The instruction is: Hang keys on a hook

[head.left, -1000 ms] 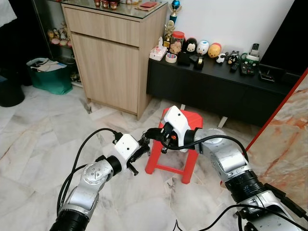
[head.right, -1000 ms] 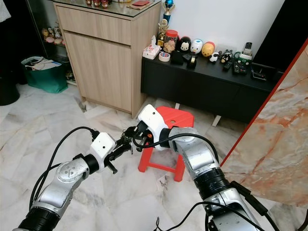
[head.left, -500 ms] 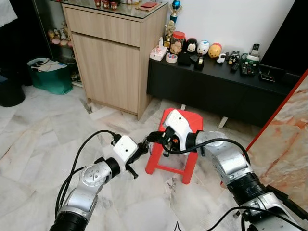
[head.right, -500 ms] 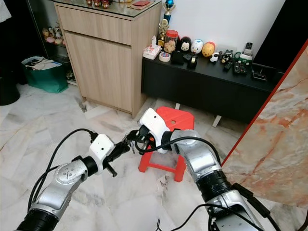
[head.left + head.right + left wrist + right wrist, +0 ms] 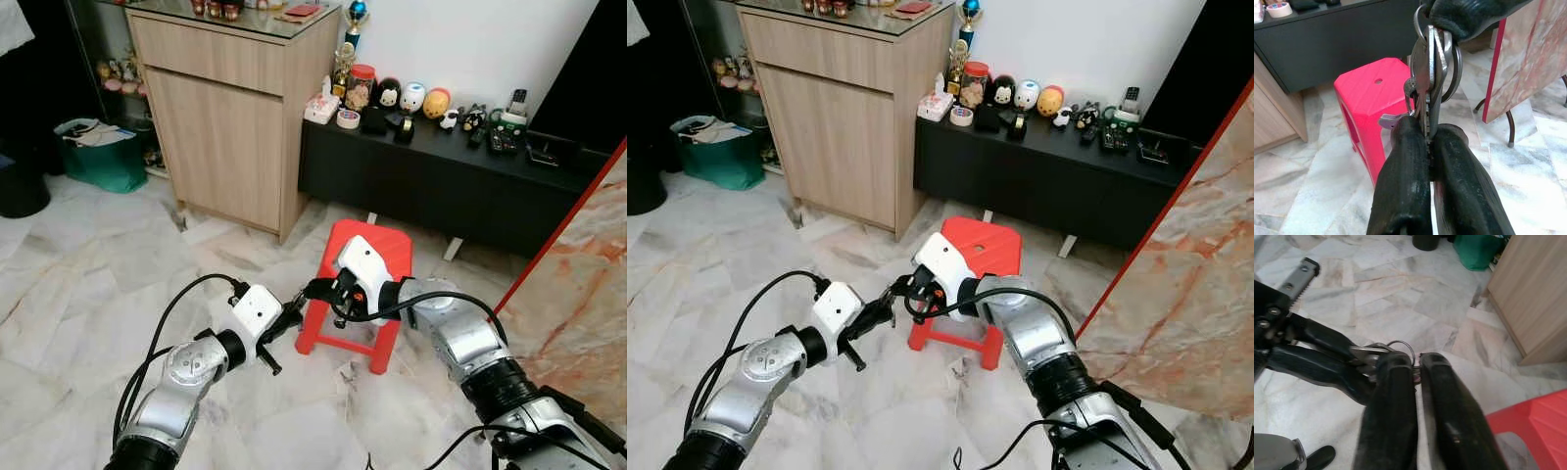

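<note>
Both the left hand (image 5: 1430,147) and right hand (image 5: 1418,363) pinched the keys (image 5: 1432,73) at once, so a mistimed release risked dropping them to the floor

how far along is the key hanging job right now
Done: the keys are off any surface and held in the air in front of the red stool. In hand: both the left gripper and right gripper have their jaws closed on the bunch, mid-handover by the look of it. Left: no hook is in sight, so finding one and hanging them remains.
</note>
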{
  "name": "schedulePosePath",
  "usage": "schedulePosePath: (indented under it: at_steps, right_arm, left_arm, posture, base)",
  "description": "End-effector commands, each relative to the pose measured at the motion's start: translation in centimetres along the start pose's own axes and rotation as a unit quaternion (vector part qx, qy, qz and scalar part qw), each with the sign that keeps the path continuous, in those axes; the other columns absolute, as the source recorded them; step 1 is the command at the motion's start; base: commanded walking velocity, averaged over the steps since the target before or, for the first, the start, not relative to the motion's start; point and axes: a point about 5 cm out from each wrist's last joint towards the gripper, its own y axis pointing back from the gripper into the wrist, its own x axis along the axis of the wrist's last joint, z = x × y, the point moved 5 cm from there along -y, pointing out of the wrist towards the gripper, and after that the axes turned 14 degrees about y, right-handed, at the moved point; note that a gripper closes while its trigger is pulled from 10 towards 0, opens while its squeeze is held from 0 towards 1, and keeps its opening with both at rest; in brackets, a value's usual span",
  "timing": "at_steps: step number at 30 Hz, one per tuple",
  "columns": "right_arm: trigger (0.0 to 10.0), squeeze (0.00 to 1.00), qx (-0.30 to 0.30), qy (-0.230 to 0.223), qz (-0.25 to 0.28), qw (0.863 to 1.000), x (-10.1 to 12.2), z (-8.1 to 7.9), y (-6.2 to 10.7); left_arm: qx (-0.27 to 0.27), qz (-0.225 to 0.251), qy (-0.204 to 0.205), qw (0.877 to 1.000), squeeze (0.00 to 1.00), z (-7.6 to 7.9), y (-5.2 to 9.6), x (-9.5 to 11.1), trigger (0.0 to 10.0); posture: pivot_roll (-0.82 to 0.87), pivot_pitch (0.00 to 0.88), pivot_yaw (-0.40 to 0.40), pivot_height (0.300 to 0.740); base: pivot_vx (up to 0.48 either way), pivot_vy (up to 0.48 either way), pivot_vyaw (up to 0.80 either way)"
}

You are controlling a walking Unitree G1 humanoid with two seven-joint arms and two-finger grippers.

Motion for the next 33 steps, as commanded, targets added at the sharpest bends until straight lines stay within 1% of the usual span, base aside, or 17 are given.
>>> schedulePosePath:
  at_steps: [1,12,14,18,19,20,22,24,25,26,27,28,29,30,31,32,33]
  right_arm:
    - [10.0,1.00,-0.040,-0.016,-0.029,0.999,-1.4,1.7,1.1]
    - [10.0,1.00,-0.058,-0.025,-0.009,0.998,-0.4,2.6,1.0]
    - [10.0,1.00,-0.067,-0.026,-0.004,0.997,-0.1,2.9,1.0]
    - [10.0,1.00,-0.088,-0.016,-0.009,0.996,0.2,3.7,0.8]
    - [10.0,0.42,-0.091,-0.016,-0.009,0.996,0.3,3.8,0.8]
    - [10.0,0.00,-0.092,-0.017,-0.008,0.996,0.4,3.8,0.7]
    - [10.0,0.00,-0.098,-0.020,-0.007,0.995,0.4,4.0,0.7]
    - [10.0,0.00,-0.113,-0.023,-0.019,0.993,-0.3,4.3,0.8]
    - [10.0,0.00,-0.136,-0.030,-0.038,0.990,-1.5,4.8,1.1]
    - [10.0,0.00,-0.136,-0.030,-0.038,0.990,-1.5,4.8,1.1]
    - [10.0,0.00,-0.171,-0.064,-0.060,0.981,-3.4,5.2,1.5]
    - [10.0,0.00,-0.193,-0.087,-0.074,0.975,-4.7,5.3,1.8]
    - [10.0,0.00,-0.207,-0.102,-0.083,0.970,-5.5,5.4,2.1]
    - [10.0,0.00,-0.219,-0.113,-0.100,0.964,-6.8,5.1,2.3]
    - [10.0,0.00,-0.219,-0.113,-0.100,0.964,-6.8,5.1,2.3]
    - [10.0,0.00,-0.242,-0.154,-0.151,0.946,-10.8,3.5,3.2]
    - [10.0,0.00,-0.252,-0.175,-0.177,0.935,-12.8,2.5,3.8]
  left_arm:
    - [-0.006,0.020,-0.011,1.000,0.00,0.1,0.1,1.2,0.0]
    - [-0.012,0.012,-0.007,1.000,0.00,0.4,0.1,0.9,0.0]
    - [-0.013,0.009,-0.008,1.000,0.00,0.5,0.1,0.7,0.0]
    - [-0.011,0.004,-0.013,1.000,0.00,0.4,0.1,0.6,0.0]
    - [-0.011,0.004,-0.012,1.000,0.00,0.4,0.1,0.5,0.0]
    - [-0.011,0.004,-0.012,1.000,0.00,0.4,0.1,0.5,0.0]
    - [-0.010,0.003,-0.012,1.000,0.00,0.4,0.1,0.5,0.0]
    - [-0.008,0.003,-0.012,1.000,0.00,0.3,0.2,0.5,0.0]
    - [0.002,0.004,-0.012,1.000,0.00,0.1,0.3,0.4,0.0]
    - [0.002,0.004,-0.012,1.000,0.00,0.1,0.3,0.4,0.0]
    - [0.024,0.010,-0.007,1.000,0.00,-0.6,0.2,0.3,0.0]
    - [0.041,0.014,-0.003,0.999,0.00,-1.0,0.2,0.2,0.0]
    - [0.053,0.016,0.000,0.998,0.00,-1.3,0.2,0.1,0.0]
    - [0.065,0.016,0.001,0.998,0.00,-1.6,0.3,-0.1,0.0]
    - [0.065,0.016,0.001,0.998,0.00,-1.6,0.3,-0.1,0.0]
    - [0.090,0.017,0.005,0.996,0.00,-2.2,0.3,-0.5,8.7]
    - [0.099,0.016,0.008,0.995,0.00,-2.4,0.4,-0.7,10.0]
  posture:
    - [0.11,0.000,-0.137,0.729]
    - [0.10,0.000,-0.136,0.729]
    - [0.10,0.000,-0.137,0.729]
    - [0.10,0.000,-0.137,0.729]
    - [0.10,0.000,-0.137,0.729]
    - [0.10,0.000,-0.137,0.729]
    - [0.10,0.000,-0.137,0.729]
    - [0.10,0.000,-0.140,0.729]
    - [0.10,0.000,-0.142,0.729]
    - [0.10,0.000,-0.142,0.729]
    - [0.10,0.000,-0.143,0.729]
    - [0.10,0.000,-0.141,0.729]
    - [0.10,0.000,-0.141,0.729]
    - [0.10,0.000,-0.141,0.729]
    - [0.10,0.000,-0.141,0.729]
    - [0.09,0.000,-0.139,0.729]
    - [0.10,0.000,-0.139,0.729]
  base:
    - [0.000,0.000,0.00]
    - [0.000,0.000,0.00]
    - [0.000,0.000,0.00]
    - [0.000,0.000,0.00]
    - [0.000,0.000,0.00]
    - [0.000,0.000,0.00]
    - [0.000,0.000,0.00]
    - [0.000,0.000,0.00]
    - [0.000,0.000,0.00]
    - [0.000,0.000,0.00]
    - [0.000,0.000,0.00]
    - [0.000,0.000,0.00]
    - [0.000,0.000,0.00]
    - [0.000,0.000,0.00]
    - [0.000,0.000,0.00]
    - [0.000,0.000,0.00]
    - [0.000,0.000,0.00]
